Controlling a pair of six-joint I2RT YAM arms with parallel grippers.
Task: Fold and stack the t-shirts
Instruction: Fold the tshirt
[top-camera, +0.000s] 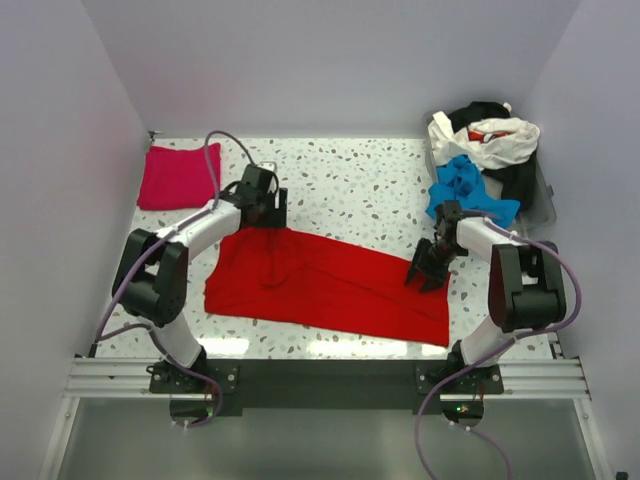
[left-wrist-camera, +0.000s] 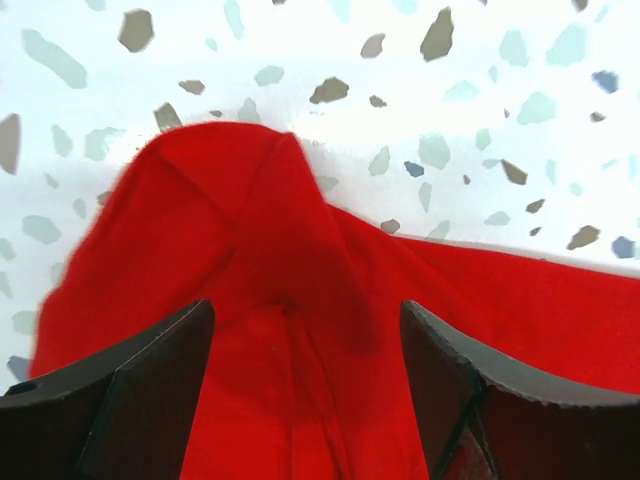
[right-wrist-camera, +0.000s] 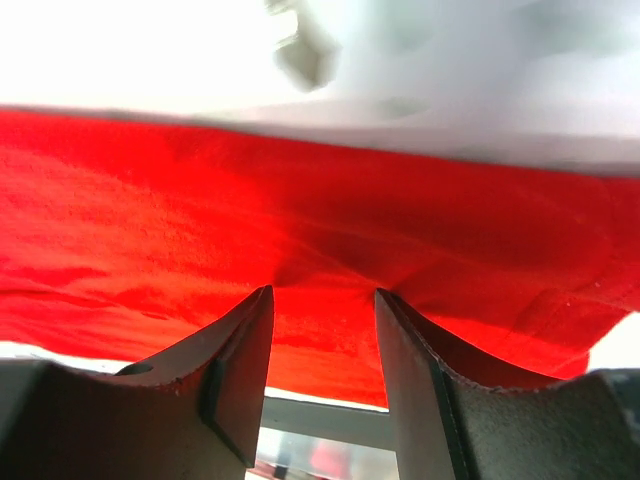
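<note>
red t-shirt: spread mid-table, long side running from far-left to near-right, wrinkled toward its far-left corner.
left gripper: at the shirt's far-left corner, tips raised above the cloth.
left fingers: wide apart, nothing pinched. Red cloth lies between and under them, and a ridge of fabric peaks just beyond the tips.
right gripper: at the shirt's right edge.
right fingers: part open on the red cloth, with creases fanning out from the tips.
magenta t-shirt: folded flat at the far-left corner of the table, apart from the red one.
blue t-shirt: crumpled at far right, just beyond the right gripper.
white t-shirt: bunched on the heap behind the blue one, touching it.
black t-shirt: same heap, showing at the back and under the white — how many pieces, cannot tell.
</note>
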